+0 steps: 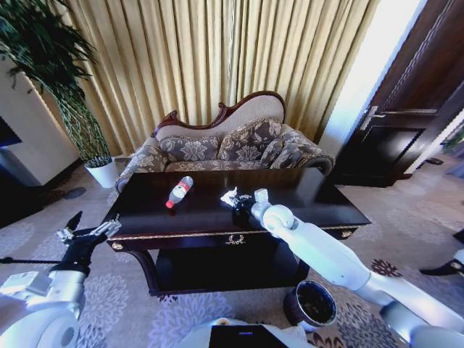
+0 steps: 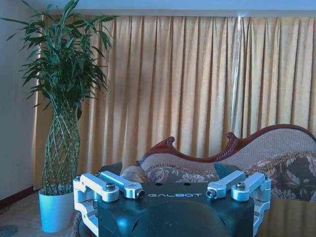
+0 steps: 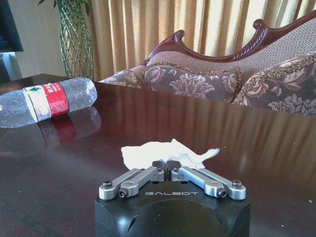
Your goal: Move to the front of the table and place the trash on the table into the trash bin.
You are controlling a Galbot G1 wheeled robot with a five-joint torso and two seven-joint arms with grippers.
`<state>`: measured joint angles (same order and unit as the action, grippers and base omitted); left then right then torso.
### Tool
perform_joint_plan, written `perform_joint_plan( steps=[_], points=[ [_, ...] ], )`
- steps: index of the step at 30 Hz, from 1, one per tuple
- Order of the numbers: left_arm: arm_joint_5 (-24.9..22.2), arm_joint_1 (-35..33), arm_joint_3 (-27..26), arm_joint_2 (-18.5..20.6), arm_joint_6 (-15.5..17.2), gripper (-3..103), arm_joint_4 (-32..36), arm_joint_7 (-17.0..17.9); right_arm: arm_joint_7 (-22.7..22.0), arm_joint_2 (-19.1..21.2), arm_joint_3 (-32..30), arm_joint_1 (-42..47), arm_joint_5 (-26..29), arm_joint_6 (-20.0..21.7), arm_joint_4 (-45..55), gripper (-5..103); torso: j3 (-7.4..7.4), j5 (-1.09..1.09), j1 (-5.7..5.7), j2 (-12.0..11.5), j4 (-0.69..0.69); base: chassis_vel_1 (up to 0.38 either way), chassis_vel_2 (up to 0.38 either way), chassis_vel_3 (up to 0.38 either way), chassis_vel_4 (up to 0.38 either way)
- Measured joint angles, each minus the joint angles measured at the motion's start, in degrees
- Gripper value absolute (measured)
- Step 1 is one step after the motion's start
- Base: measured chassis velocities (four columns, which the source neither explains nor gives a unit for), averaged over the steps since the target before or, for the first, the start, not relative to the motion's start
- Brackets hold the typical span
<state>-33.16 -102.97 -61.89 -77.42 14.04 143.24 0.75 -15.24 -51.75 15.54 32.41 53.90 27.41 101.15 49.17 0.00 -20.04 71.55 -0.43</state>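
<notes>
Near the middle of the head view, a crumpled white paper scrap point(image 1: 230, 196) lies on the large dark glossy wooden bench point(image 1: 304, 197) with gilt edge trim. The right gripper point(image 1: 239, 204) is down at this scrap, its arm reaching in from the lower right of the frame. In the right wrist view its fingers point(image 3: 159, 165) are drawn together with their tips meeting at the near edge of the paper point(image 3: 163, 153), apparently pinching it, though the actual hold is hard to make out.

Just left of the scrap in the head view, a small clear plastic bottle point(image 1: 179, 191) with a red label and red cap lies on its side on the bench top; the right wrist view shows it point(image 3: 44, 101) at the left edge of the frame, well apart from the paper.

Below the bench, at the lower right of the head view, a small round dark-brown trash bin point(image 1: 312, 304) with a shiny rim stands on the patterned carpet, beside the right arm.

At the lower left of the head view, the left gripper point(image 1: 88, 233) hangs off the bench's left end with its fingers spread open, touching nothing; its own wrist view shows both fingers point(image 2: 120, 184) wide apart.

Behind the bench stand a floral upholstered sofa point(image 1: 217, 141) with a carved wooden frame, gold curtains point(image 1: 217, 58), and, at the upper left, a tall green plant point(image 1: 65, 94) in a white pot.
</notes>
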Motion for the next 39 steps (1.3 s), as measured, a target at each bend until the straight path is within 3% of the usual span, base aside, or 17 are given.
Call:
perform_joint_plan(
  steps=[6,9,11,15,18,24,29,32,34,37,39],
  points=[
    [-0.1,0.0,0.1,0.3,-0.2,100,0.0,0.0,-1.4,0.5,-2.2,1.9,0.0,-0.2,1.7,0,0.0,0.0,0.0,0.0,0.0,0.0,0.0,0.0,0.0],
    [-0.2,0.2,0.0,0.5,-0.2,100,0.0,0.0,-1.9,1.0,-5.3,3.7,-0.2,-0.5,3.9,0,0.01,0.02,0.0,0.0,0.0,0.0,0.0,0.0,0.0],
    [-0.9,0.9,-0.1,0.6,-0.1,100,0.0,0.3,-2.6,2.4,-10.7,6.8,-0.1,-0.8,7.6,0,0.0,0.0,0.0,0.0,0.01,0.0,0.0,0.0,0.0],
    [-1.1,1.1,0.0,0.6,0.0,100,0.0,0.4,-2.8,3.4,-13.9,8.9,0.0,-0.9,9.5,0,0.0,0.01,0.0,0.0,0.0,0.0,0.0,0.0,0.0],
    [-1.2,1.0,0.6,0.2,0.0,100,0.0,0.5,-3.8,7.3,-24.2,14.9,2.1,-1.1,16.1,0,0.0,0.01,0.0,0.0,0.0,0.0,0.0,0.0,0.0],
    [-1.5,1.3,0.9,0.2,0.0,100,0.0,0.4,-5.5,11.7,-34.3,24.6,1.1,-4.9,21.3,0,0.0,-0.01,0.01,0.0,-0.01,0.0,0.0,0.0,0.0],
    [-3.3,1.4,0.8,1.0,0.1,100,0.0,0.4,-5.8,8.8,-41.6,36.1,-3.5,-9.3,24.5,0,-0.01,0.02,0.01,0.0,0.02,0.0,0.0,0.0,0.0],
    [-3.9,1.5,0.7,1.8,0.1,100,0.0,0.4,-5.7,7.1,-44.6,40.0,-4.3,-9.8,25.9,0,0.0,0.01,0.01,0.0,0.0,0.0,0.0,0.0,0.0],
    [-5.0,1.9,0.5,3.0,0.2,100,0.0,0.5,-3.6,4.6,-49.8,45.8,-6.9,-10.6,27.4,0,-0.01,0.0,0.01,0.0,0.0,0.0,0.0,0.0,0.0],
    [-5.5,2.1,0.4,3.6,0.4,100,0.0,0.6,-1.5,3.3,-52.4,49.0,-9.0,-11.3,27.7,0,0.0,-0.01,0.01,0.0,0.0,0.0,0.0,0.0,0.0],
    [-6.3,2.5,0.4,4.5,0.9,100,0.0,0.4,2.2,1.0,-56.0,55.1,-11.7,-12.5,28.7,0,0.0,0.01,0.01,0.0,-0.01,0.0,0.0,0.0,0.0]
  ],
)
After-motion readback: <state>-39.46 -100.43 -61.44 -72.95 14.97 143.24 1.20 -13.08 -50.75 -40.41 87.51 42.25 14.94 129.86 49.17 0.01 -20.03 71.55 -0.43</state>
